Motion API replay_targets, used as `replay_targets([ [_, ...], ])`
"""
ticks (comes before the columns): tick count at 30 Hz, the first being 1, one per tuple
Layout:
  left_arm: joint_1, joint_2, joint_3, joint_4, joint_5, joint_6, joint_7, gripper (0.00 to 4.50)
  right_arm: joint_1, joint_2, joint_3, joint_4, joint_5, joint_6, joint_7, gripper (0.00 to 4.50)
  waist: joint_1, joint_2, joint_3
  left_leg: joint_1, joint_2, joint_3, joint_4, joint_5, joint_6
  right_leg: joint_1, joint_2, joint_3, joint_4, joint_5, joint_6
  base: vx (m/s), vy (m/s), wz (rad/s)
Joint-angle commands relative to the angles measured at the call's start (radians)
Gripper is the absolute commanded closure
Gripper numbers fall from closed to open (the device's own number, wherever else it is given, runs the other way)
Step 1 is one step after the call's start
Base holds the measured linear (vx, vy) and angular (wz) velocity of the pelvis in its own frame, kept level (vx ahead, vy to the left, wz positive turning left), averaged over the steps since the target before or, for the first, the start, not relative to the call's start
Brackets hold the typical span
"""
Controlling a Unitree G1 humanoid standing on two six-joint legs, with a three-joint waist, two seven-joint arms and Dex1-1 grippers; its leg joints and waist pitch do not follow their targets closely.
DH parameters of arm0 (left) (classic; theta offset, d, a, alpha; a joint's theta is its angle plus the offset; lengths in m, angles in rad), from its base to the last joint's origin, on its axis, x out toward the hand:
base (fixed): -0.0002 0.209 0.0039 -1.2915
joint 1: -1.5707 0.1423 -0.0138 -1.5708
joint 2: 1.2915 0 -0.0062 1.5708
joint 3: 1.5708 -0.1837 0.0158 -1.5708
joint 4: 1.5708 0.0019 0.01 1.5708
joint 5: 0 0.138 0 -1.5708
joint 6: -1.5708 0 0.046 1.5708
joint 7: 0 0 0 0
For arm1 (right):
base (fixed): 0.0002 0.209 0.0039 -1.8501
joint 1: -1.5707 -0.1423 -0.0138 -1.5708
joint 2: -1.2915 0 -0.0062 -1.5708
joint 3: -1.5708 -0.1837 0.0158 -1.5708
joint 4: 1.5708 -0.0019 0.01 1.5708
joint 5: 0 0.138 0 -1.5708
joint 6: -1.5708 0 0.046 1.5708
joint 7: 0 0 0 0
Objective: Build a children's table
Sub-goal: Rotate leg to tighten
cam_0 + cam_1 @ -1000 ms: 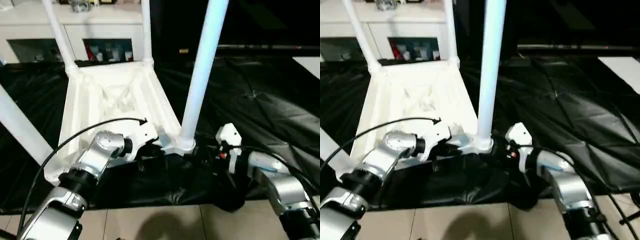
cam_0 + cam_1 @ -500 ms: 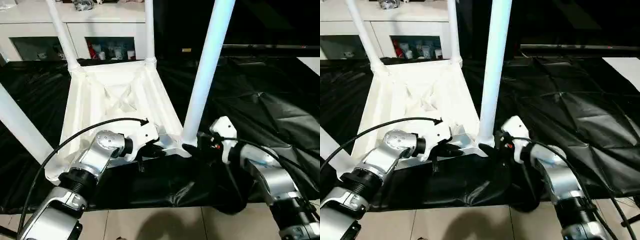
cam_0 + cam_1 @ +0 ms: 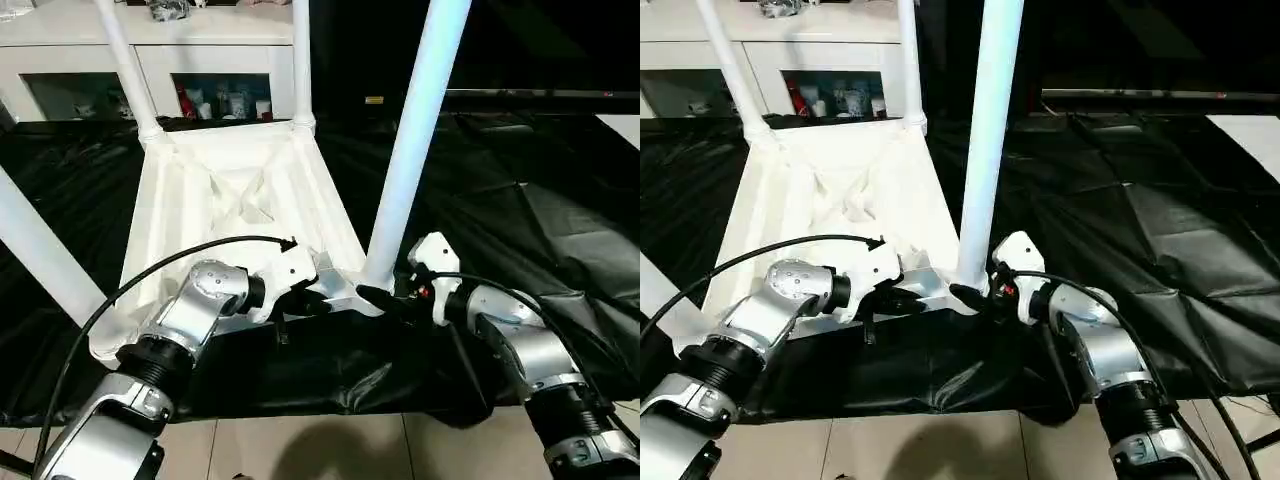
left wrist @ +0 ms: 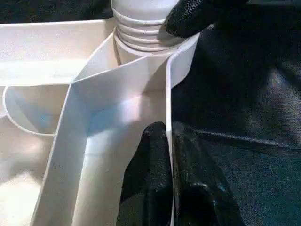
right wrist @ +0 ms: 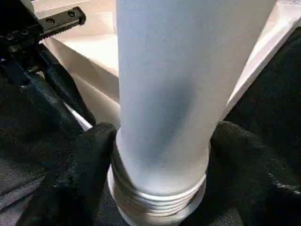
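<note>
Across the middle of the head views, the children's table (image 3: 235, 200) lies upside down on the black-draped worktop (image 3: 520, 190), its ribbed underside facing up and its white legs rising out of the corner sockets. Two legs stand at the far corners toward the upper left of the frame, one leg crosses the left edge, and the near right leg (image 3: 410, 150) climbs from the lower centre up past the top of the frame. At that leg's base the right hand (image 3: 385, 297) has its two black fingers (image 5: 80, 174) pressed against either side of the tube, just above the exposed threads where it enters the socket. Left of it, the left hand (image 3: 308, 303) pinches the thin white rim wall of the table top, one finger (image 4: 150, 174) on each face of the wall, near the same corner. Behind the worktop, at the upper left, stands a white cabinet (image 3: 200, 60) with small items on its shelves.
</note>
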Motion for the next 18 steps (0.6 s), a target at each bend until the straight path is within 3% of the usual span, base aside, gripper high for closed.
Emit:
replay_targets([
  [1, 0.010, 0.002, 0.012, 0.034, -0.008, -0.019, -0.003, 4.50, -0.018, -0.003, 0.000, 0.015, -0.002, -0.014, 0.002, 1.32, 0.003, -0.024, -0.047, 0.010, 0.018, -0.016, -0.064, -0.325, 0.019, 0.029, -0.055, 0.034, -0.108, -0.401, -0.148, 0.000, 0.000, 0.00],
  [3, 0.011, 0.007, 0.012, 0.033, -0.009, -0.018, -0.008, 4.50, -0.020, -0.004, 0.004, 0.024, -0.007, -0.022, 0.003, 1.62, 0.003, -0.025, -0.046, 0.010, 0.018, -0.017, -0.065, -0.330, 0.016, 0.028, -0.056, 0.034, -0.111, -0.427, -0.139, 0.000, 0.000, 0.00],
  [10, 0.013, -0.010, 0.034, 0.049, -0.007, 0.007, 0.061, 4.50, -0.009, 0.046, -0.015, 0.081, -0.027, -0.039, -0.096, 1.76, -0.004, -0.026, -0.043, 0.011, 0.016, -0.018, -0.068, -0.351, 0.007, 0.023, -0.056, 0.032, -0.115, -0.469, -0.128, 0.000, 0.000, 0.00],
  [14, -0.009, -0.107, 0.060, 0.111, 0.003, 0.044, 0.229, 4.50, 0.016, 0.161, -0.060, 0.143, -0.034, -0.024, -0.320, 1.78, -0.012, -0.029, -0.040, 0.016, 0.014, -0.023, -0.071, -0.382, -0.009, 0.018, -0.059, 0.028, -0.127, -0.572, -0.094, 0.000, 0.000, 0.00],
  [16, -0.026, -0.152, 0.070, 0.147, 0.006, 0.048, 0.302, 4.50, 0.018, 0.204, -0.064, 0.162, -0.048, -0.021, -0.407, 1.78, -0.014, -0.023, -0.041, 0.021, 0.015, -0.025, -0.075, -0.392, -0.012, 0.017, -0.058, 0.026, -0.130, -0.566, -0.092, 0.000, 0.000, 0.00],
  [18, -0.042, -0.190, 0.068, 0.178, 0.020, 0.042, 0.369, 4.50, 0.008, 0.253, -0.070, 0.189, -0.065, -0.010, -0.509, 1.78, -0.017, -0.024, -0.041, 0.017, 0.015, -0.027, -0.082, -0.397, -0.010, 0.019, -0.056, 0.026, -0.131, -0.533, -0.092, -0.005, 0.028, -0.04],
])
